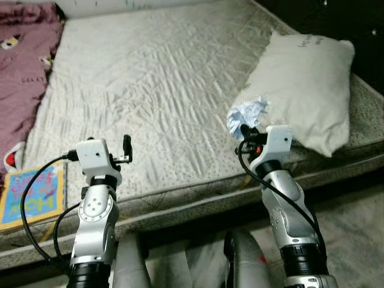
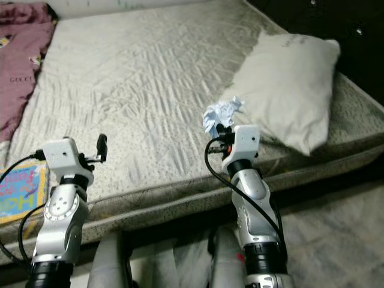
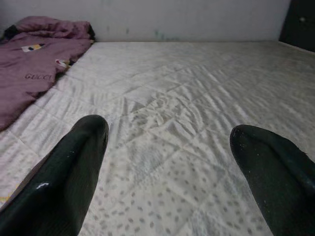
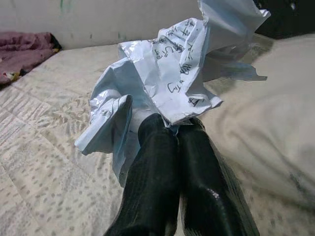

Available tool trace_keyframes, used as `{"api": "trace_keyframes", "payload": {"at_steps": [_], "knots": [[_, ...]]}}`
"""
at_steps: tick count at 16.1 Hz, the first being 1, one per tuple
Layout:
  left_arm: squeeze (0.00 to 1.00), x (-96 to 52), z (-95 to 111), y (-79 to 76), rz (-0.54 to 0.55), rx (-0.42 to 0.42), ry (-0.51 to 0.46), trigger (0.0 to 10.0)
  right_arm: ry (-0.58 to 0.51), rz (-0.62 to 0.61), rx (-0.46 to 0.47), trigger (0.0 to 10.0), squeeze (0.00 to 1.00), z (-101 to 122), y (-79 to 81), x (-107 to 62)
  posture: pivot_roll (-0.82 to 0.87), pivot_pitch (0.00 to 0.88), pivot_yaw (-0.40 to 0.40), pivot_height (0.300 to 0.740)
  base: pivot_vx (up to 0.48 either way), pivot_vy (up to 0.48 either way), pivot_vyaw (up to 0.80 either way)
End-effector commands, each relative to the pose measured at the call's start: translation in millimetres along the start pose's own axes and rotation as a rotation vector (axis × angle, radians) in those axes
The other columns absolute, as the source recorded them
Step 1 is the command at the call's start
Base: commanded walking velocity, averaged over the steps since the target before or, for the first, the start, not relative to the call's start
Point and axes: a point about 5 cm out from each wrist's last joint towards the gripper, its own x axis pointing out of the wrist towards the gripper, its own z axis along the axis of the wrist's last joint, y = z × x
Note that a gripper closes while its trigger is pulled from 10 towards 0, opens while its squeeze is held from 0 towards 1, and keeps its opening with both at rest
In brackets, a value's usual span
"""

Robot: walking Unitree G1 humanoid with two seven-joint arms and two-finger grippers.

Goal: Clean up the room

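Note:
A crumpled white paper point(image 1: 247, 114) with handwriting hangs over the mattress point(image 1: 156, 78) near the pillow point(image 1: 306, 90). My right gripper point(image 1: 246, 130) is shut on the paper point(image 4: 172, 83), its two black fingers point(image 4: 162, 177) pinched together at the sheet's lower edge. My left gripper point(image 1: 126, 147) stands open above the mattress's front edge, its fingers point(image 3: 74, 177) wide apart with nothing between them.
A purple blanket point(image 1: 24, 72) lies bunched at the mattress's far left. A colourful children's book point(image 1: 33, 195) rests on the front left corner. The white pillow lies at the right edge. Beyond the bed on the right is a dark upright panel.

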Motion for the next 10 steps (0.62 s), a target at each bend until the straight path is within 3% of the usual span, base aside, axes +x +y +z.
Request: {"api": "trace_keyframes", "payload": {"at_steps": [1,3,10], "knots": [[0.00,0.1,-1.9,2.5,0.009,0.012,0.008,10.0,-0.013,0.012,-0.027,10.0,0.00,3.0,4.7,3.6,-0.12,0.000,0.020,0.652,0.000,0.000,0.00],[0.00,1.4,-2.9,1.6,0.010,-0.012,0.014,10.0,-0.011,0.020,0.003,10.0,0.00,1.4,3.1,3.0,-0.12,0.000,0.019,0.652,0.000,0.000,0.00],[0.00,2.9,-3.4,-3.4,-0.034,-0.036,0.016,10.0,-0.006,0.018,0.006,10.0,0.00,-1.2,0.1,4.8,-0.12,0.000,0.015,0.732,0.000,0.000,0.00]]}}
